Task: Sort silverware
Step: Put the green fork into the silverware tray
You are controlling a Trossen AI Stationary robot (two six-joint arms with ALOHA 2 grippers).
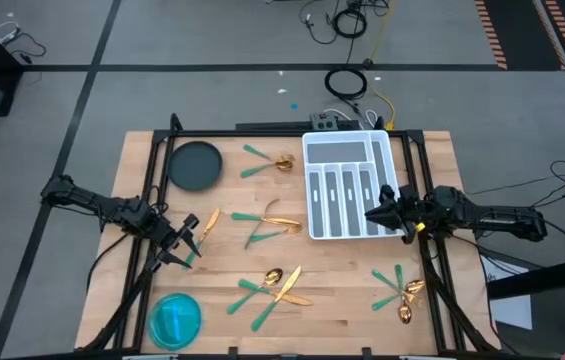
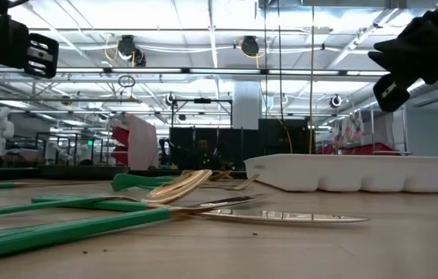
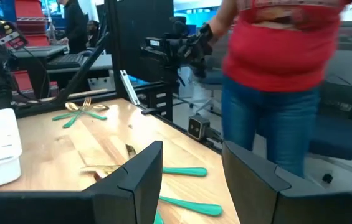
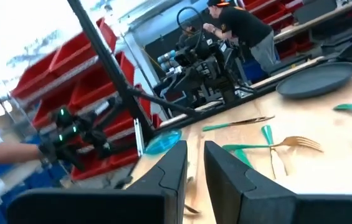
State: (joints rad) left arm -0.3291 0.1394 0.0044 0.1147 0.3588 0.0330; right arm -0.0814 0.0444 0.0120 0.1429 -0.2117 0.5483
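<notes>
The left gripper [image 1: 188, 243] hangs above the table's left side with its fingers spread, holding nothing; a knife [image 1: 208, 223] lies just beside it. The right gripper [image 1: 381, 210] hovers at the tray's [image 1: 314, 190] right edge, fingers nearly pressed together and empty. The silverware [image 1: 272, 285] lies scattered over the wooden table [image 1: 342, 290] in small clusters, none in the tray's slots

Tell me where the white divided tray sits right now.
In the high view the white divided tray sits at the table's far right part, right of the dark round plate, with the right gripper at its near right corner.
</notes>
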